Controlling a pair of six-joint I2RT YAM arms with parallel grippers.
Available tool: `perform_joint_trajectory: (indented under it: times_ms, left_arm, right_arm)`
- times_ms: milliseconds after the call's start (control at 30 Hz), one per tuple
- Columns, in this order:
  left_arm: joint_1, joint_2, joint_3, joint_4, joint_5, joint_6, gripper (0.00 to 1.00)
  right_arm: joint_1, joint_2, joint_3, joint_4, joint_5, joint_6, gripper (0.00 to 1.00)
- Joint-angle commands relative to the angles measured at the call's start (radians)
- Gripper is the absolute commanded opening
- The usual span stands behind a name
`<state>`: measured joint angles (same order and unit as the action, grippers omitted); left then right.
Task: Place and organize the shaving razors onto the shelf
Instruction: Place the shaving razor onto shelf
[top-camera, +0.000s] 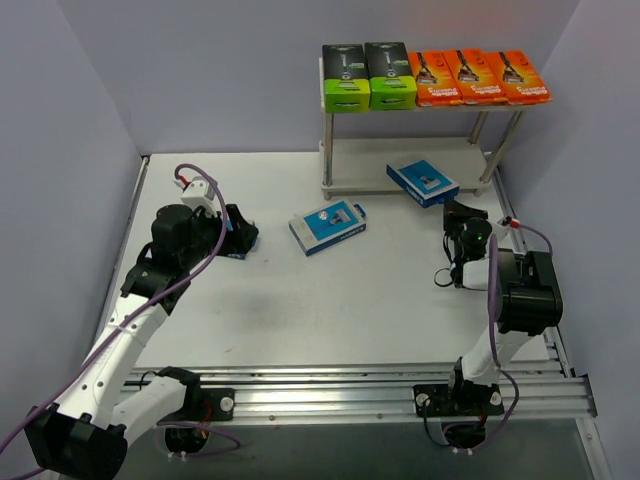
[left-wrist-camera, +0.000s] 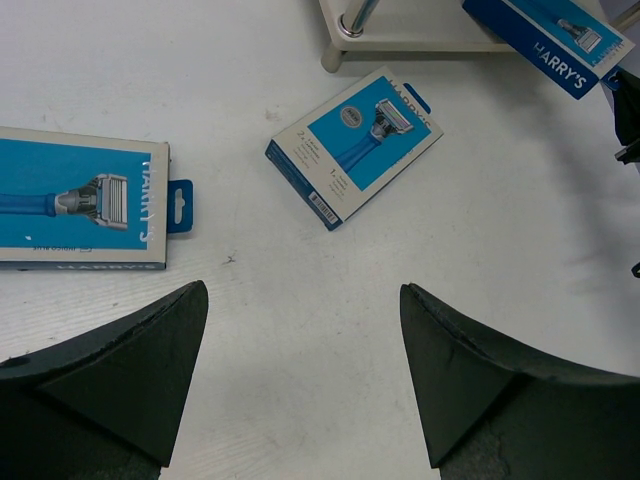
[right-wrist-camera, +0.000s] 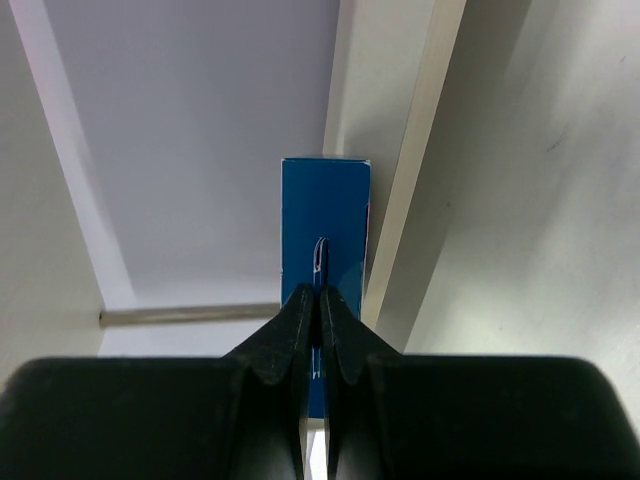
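Left gripper (left-wrist-camera: 303, 290): jaws spread wide and holding nothing, above the left blue pack (left-wrist-camera: 80, 200), which lies flat on the table (top-camera: 300, 310) at the left.
Right gripper (right-wrist-camera: 318, 298): clenched on the thin hang tab of the right blue pack (top-camera: 422, 182).
Right blue pack: angled, its far part over the near edge of the lower board, toward the right.
Middle blue pack (top-camera: 328, 226): flat on the table between the arms, near the shelf (top-camera: 370, 165) but apart from it.
Shelf: far right of the table.
Top board: two black-and-lime packs (top-camera: 368, 75) on the left and three orange packs (top-camera: 478, 77) on the right, side by side in one row.
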<state>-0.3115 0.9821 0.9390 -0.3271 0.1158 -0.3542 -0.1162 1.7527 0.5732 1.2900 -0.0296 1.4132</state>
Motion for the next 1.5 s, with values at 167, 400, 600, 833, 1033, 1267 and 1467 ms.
perform_joint_trajectory:
  times_ms: [167,400,600,833,1033,1267,1467]
  left_arm:
    - [0.005,0.012,0.003,0.025,0.018,0.004,0.87]
    - [0.003,0.026,0.006,0.022,0.022,0.004,0.87]
    - [-0.006,0.05,0.012,0.02,0.031,0.004,0.87]
    - [-0.023,0.078,0.023,0.007,0.036,0.011,0.87]
    - [-0.043,0.096,0.035,-0.004,0.035,0.021,0.87]
    - [-0.063,0.109,0.049,-0.023,0.015,0.04,0.87]
    - [-0.064,0.116,0.052,-0.027,0.012,0.046,0.87]
  right_arm:
    - [0.001,0.05,0.066,0.253,0.207,0.026,0.0]
    - [-0.003,0.1,0.117,0.253,0.272,0.032,0.0]
    - [-0.008,0.131,0.175,0.212,0.315,0.023,0.0]
    - [-0.019,0.166,0.235,0.183,0.361,0.01,0.0]
    - [-0.022,0.174,0.223,0.187,0.425,0.012,0.0]
    - [-0.031,0.192,0.211,0.207,0.47,0.009,0.0]
    - [-0.033,0.223,0.231,0.227,0.479,0.006,0.0]
